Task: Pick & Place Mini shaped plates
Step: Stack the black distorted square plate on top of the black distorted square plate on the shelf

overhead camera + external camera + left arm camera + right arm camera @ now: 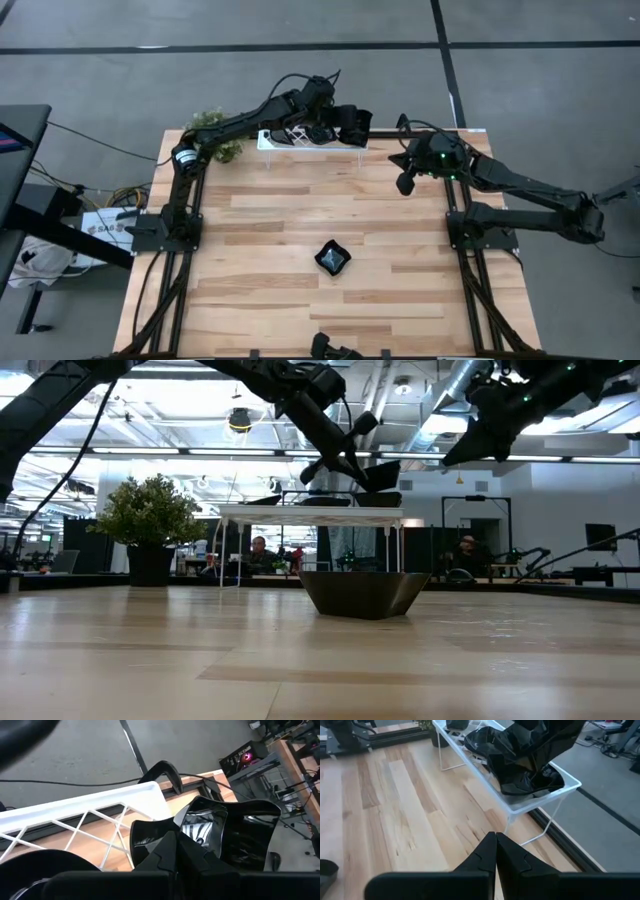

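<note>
I have the left gripper (345,125) up at the top centre of the overhead frame, reaching over the white lattice-patterned wire rack (275,140) that stands at the far edge of the pale wooden plank table (270,250). Its fingers are pinched tight on the rim of a glossy black wavy-edged square mini plate (235,832); in the left wrist picture the dish fills the middle right, tilted on its edge past the rack's white corner. From table height the plate hangs just above the rack's top rather than resting in it, so I judge I am either lifting it clear or about to set it down; I cannot tell which.

More shiny black mini plates (520,765) sit heaped in the rack's near end, seen at the top centre of the right wrist picture. I read the rack as the store for the dishes. The edge grip makes sense, since the thin rim is the only part narrow enough to pinch.

One other glossy black square plate (332,259) sits alone, upright, at the lower centre of the overhead frame, well apart from the rack.

The right gripper (406,184) waits in the upper right, raised off the wood, fingers pressed together on nothing. A small green potted plant (215,135) stands beside the rack's left end.
</note>
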